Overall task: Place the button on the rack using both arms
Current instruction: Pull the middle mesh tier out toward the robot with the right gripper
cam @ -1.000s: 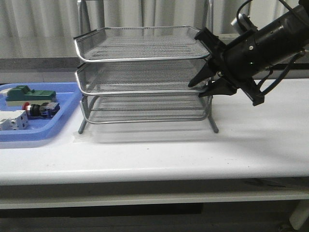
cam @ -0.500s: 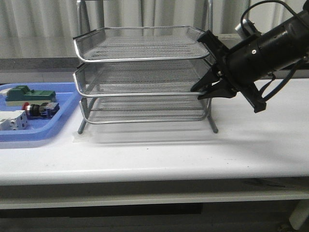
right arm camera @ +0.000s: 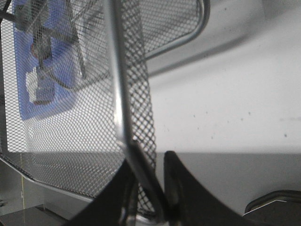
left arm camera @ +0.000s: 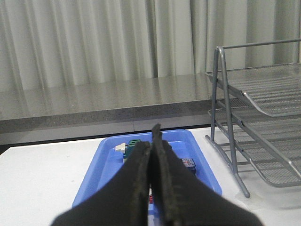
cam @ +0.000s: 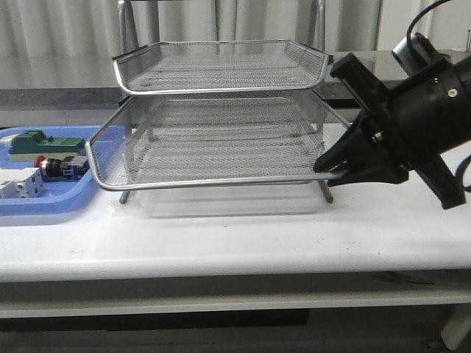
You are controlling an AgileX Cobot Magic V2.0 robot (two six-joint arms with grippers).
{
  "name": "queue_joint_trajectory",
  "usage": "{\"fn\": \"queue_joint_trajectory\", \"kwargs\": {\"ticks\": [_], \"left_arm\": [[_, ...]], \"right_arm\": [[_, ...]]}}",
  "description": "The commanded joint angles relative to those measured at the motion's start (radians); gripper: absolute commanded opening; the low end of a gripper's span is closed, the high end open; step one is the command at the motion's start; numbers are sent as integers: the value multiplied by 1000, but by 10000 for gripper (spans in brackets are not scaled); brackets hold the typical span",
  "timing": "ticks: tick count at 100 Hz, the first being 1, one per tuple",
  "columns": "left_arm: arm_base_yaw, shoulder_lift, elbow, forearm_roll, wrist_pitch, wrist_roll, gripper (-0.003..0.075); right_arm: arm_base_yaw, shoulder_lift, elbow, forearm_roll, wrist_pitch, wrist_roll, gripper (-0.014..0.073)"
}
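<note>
A right gripper (cam: 333, 168) grips the front rim of the rack's (cam: 221, 110) middle tray (cam: 206, 151), which now juts forward of the tiers above and below it, its near edge hanging out over the white table (cam: 243, 235). In the right wrist view the fingers are closed narrowly on the mesh wall and wire rim at the tray's corner. That looks like the opening half of the job: a shelf has been made ready, but nothing lies in it yet.

The button (cam: 60, 166) sits untouched in the blue bin (cam: 73, 197) at the far left of the table, well apart from the rack, lying on its side with the red head pointing left and the dark, blue-tinged body to the right. A green block (cam: 44, 142) lies behind it and a white block (cam: 18, 182) beside it in front. It is small next to the rack.

The left gripper (left arm camera: 151, 183) is not visible from the front; its own camera shows the two fingers pressed together with nothing between them, aimed toward the bin, which lies ahead and below. Still to come, by my reckoning: opening those fingers, picking the button out of the bin, carrying it across and setting it in the extended tray.
</note>
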Motion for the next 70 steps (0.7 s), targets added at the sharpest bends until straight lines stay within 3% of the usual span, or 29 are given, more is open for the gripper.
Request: {"fn": "queue_joint_trajectory", "kwargs": {"ticks": [1, 26, 36, 57, 70], "left_arm": [[1, -32, 33, -1, -72, -9, -20], [1, -32, 33, -1, -72, -9, -20], [1, -32, 33, -1, -72, -9, -20], [1, -32, 33, -1, -72, -9, -20], [1, -32, 33, -1, -72, -9, -20]], "right_arm": [[-1, -78, 34, -60, -14, -43, -26], [-1, -121, 74, -65, -15, -57, 9], [-1, -123, 74, -65, -10, -69, 106], [-1, -124, 74, -65, 0, -91, 419], [-1, -137, 74, -73, 12, -135, 504]]}}
